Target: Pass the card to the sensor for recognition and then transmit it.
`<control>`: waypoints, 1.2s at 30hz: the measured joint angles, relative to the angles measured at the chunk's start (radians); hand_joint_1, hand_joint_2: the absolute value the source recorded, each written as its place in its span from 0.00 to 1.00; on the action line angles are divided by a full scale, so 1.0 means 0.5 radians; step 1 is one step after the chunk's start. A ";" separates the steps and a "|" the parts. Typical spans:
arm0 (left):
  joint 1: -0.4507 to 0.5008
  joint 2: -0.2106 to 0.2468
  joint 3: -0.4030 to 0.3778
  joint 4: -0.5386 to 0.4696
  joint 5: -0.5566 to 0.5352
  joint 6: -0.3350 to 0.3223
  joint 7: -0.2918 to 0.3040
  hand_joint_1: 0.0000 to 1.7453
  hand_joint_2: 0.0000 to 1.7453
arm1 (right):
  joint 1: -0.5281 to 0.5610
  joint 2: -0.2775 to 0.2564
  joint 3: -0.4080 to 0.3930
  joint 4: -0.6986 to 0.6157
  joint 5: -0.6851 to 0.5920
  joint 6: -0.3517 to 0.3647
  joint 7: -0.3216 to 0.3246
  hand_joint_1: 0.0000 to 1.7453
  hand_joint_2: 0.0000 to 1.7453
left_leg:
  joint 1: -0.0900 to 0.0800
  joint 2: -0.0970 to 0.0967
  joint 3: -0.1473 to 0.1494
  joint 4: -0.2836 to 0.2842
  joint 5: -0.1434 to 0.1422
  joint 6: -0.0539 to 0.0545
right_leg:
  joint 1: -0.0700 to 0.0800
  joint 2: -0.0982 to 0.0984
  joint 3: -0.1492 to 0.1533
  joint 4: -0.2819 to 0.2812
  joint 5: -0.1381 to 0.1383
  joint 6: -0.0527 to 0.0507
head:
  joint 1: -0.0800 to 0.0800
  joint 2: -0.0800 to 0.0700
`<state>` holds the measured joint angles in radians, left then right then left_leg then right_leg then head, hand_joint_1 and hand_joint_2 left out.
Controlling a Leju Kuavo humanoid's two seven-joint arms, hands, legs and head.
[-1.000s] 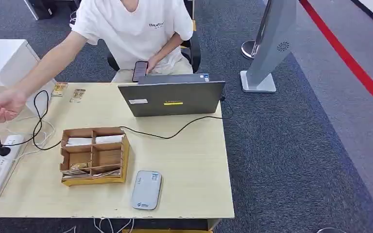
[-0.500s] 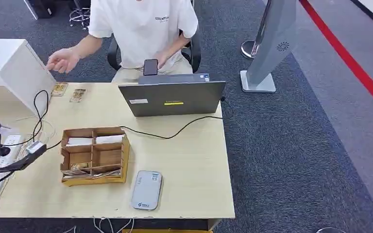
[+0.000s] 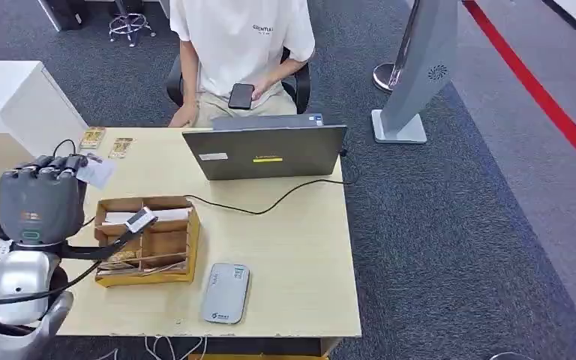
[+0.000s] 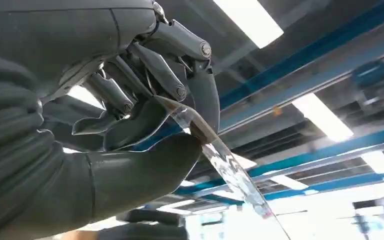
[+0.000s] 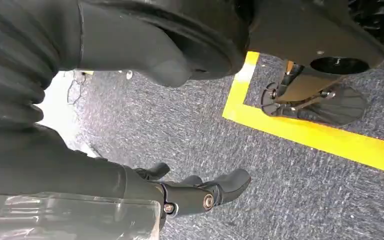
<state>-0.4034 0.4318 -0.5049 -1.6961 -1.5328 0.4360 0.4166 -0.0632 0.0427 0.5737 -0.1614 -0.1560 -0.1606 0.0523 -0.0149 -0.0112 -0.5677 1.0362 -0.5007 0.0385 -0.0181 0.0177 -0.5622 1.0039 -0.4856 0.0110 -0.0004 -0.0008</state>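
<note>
Card (image 3: pixel 96 171) recognition is the aim, so the relation that matters is between the raised left hand (image 3: pixel 43 201) and the sensor (image 3: pixel 226 293), the flat grey device that lies near the front edge of the worktop (image 3: pixel 292 255).

From the hand, the sensor lies toward the robot's right and lower, on the far side of the wooden organizer box (image 3: pixel 146 240), which stands between them. The left hand is clearly the nearer one. The right hand (image 5: pixel 200 192) hangs low over the carpet floor (image 5: pixel 260 200), well apart from the worktop.

The card sticks out from the top of the left hand, pointing away from the robot and a little to its right, with its long axis tilted. It is up in the air and touches nothing on the worktop.

In the left wrist view, the thumb (image 4: pixel 145 170) and the darker fingers (image 4: pixel 202 95) are clenched on the card's near end, and its transparent free end reaches out past them. The right hand's fingers lie loosely apart and grasp nothing.
</note>
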 joint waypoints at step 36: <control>0.048 -0.639 -0.883 0.655 0.000 -0.325 0.034 1.00 1.00 | 0.013 0.022 -0.098 0.002 -0.053 -0.054 -0.012 0.00 1.00 | -0.002 0.003 -0.001 0.000 0.000 0.000 | -0.001 0.003 -0.002 0.000 0.001 -0.001 | -0.002 0.000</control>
<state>-0.3794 0.1122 -0.9464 -1.3684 -1.5328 0.2735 0.4334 -0.0566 0.0538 0.5249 -0.1602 -0.1827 -0.1877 0.0462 -0.0158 -0.0098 -0.5682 1.0362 -0.5009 0.0386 -0.0188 0.0191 -0.5632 1.0038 -0.4851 0.0105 -0.0011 -0.0008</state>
